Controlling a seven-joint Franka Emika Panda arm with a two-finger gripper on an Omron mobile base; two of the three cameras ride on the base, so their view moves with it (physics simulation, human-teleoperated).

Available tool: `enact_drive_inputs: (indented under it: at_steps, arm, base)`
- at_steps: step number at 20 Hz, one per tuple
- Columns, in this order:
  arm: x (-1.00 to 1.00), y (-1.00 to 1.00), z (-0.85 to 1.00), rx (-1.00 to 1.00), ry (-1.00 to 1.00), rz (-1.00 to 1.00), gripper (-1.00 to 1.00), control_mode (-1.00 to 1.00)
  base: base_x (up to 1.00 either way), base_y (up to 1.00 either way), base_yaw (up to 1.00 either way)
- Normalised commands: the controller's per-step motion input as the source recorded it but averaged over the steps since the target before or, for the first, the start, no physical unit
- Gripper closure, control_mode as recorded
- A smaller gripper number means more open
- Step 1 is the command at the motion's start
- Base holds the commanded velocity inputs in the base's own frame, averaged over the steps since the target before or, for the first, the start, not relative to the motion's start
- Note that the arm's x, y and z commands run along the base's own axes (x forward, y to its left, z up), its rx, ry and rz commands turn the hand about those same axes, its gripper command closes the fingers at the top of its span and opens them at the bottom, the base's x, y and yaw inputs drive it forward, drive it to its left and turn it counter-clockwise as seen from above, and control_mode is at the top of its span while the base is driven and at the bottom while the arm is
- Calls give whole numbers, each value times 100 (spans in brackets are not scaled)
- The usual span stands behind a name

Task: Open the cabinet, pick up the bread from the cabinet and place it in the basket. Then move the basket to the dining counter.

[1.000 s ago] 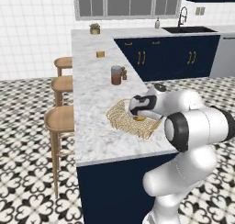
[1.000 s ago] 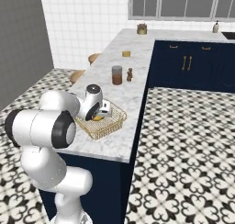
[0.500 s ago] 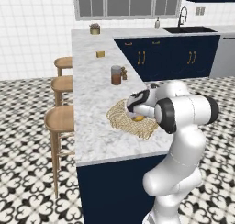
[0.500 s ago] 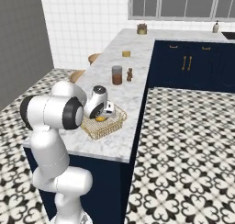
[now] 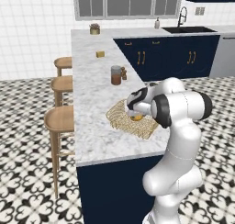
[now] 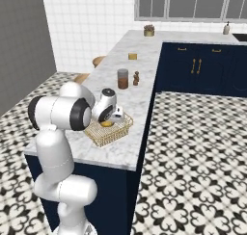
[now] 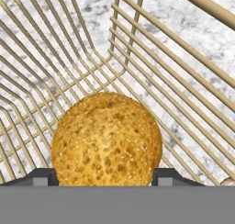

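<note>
Item: bread in basket on dining counter. Gripper closed, fingertips at bread's three and nine o'clock, pinching. Risk: lifting could snag wire, dragging basket.

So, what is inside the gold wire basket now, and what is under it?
Inside the basket lies the bread, a round golden bun, held between the gripper's fingertips. Under the wire, the marble dining counter shows through. The bun's underside is covered.

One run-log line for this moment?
stage: bread in basket | gripper: closed on bread, fingertips either side | basket: on marble counter, near jar | arm low over basket
</note>
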Motion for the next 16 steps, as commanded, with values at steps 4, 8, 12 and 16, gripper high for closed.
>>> enact_drive_inputs:
  at_steps: [4, 8, 12, 16]
  arm:
    - [0, 0, -13, -1, 0, 0, -100, -100]
    - [-1, 0, 0, 0, -3, 0, -100, -100]
    - [-3, 0, 3, 0, -3, -3, -100, -100]
    - [-9, 0, 21, 0, -5, 0, -100, -100]
  base:
    - [0, 0, 0]
    - [0, 0, 0]
    - [0, 0, 0]
    - [0, 0, 0]
